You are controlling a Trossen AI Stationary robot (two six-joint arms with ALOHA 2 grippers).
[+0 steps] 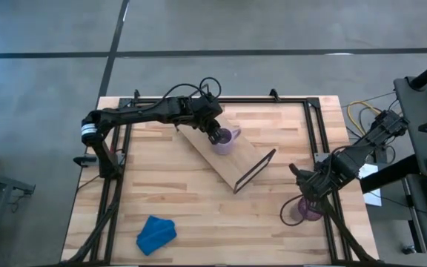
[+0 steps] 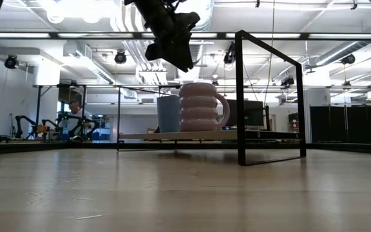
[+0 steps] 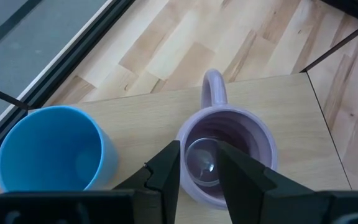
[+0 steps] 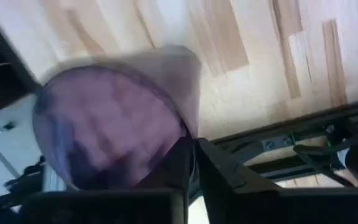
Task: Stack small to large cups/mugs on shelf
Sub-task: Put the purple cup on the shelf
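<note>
Two cups (image 2: 192,107) on wooden shelf (image 2: 205,135)

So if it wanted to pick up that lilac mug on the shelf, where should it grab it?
Probably by the rim, from straight above. The mug stands upright and open-topped on the shelf, so one finger can go inside the wall. Its handle points away from the blue cup, leaving that side free.
</note>
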